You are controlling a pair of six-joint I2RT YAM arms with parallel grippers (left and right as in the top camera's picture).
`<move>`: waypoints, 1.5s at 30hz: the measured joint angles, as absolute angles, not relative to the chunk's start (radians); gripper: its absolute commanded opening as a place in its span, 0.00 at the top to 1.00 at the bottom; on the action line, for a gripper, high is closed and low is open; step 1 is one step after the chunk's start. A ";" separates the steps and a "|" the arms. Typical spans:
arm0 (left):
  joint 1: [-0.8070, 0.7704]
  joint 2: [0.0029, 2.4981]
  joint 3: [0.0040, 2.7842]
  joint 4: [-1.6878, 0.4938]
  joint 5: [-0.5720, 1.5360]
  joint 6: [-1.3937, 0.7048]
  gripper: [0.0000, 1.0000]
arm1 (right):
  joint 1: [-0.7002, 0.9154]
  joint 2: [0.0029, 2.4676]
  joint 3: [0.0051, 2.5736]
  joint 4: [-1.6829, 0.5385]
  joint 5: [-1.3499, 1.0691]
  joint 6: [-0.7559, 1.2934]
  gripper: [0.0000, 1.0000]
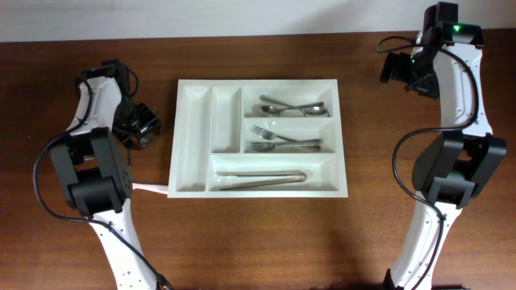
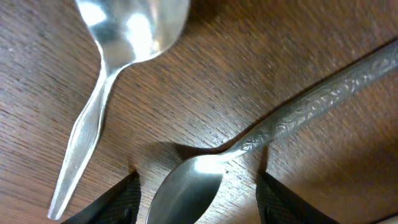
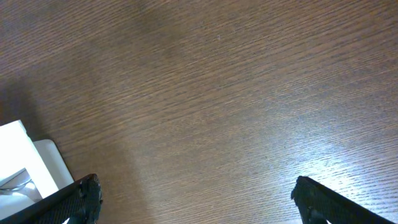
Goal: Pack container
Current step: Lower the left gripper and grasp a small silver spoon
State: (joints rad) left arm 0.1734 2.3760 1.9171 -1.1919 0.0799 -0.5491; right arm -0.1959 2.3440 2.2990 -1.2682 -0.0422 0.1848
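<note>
Light fell evenly and fairly brightly from above. The dark brown wooden worktop (image 1: 266, 234) showed little glare overhead, while the large white rectangular plastic cutlery tray (image 1: 193, 105) was nearly washed out. Up close, the plain steel spoon (image 2: 118, 37) carried blown highlights on its bowl, and the steel spoon with a patterned handle (image 2: 186, 190) threw a dark shadow. A pale sheen lay beside the soft-edged right pincer (image 3: 196, 202).
</note>
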 measured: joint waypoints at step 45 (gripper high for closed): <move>0.181 2.327 1.823 -1.153 0.078 -0.482 0.87 | -0.196 2.344 2.299 -1.268 -0.042 0.185 0.01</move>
State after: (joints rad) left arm 0.1810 2.3272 1.8233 -1.1526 0.0776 -0.4820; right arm -0.1959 2.3440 2.2990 -1.2682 -0.0422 0.1848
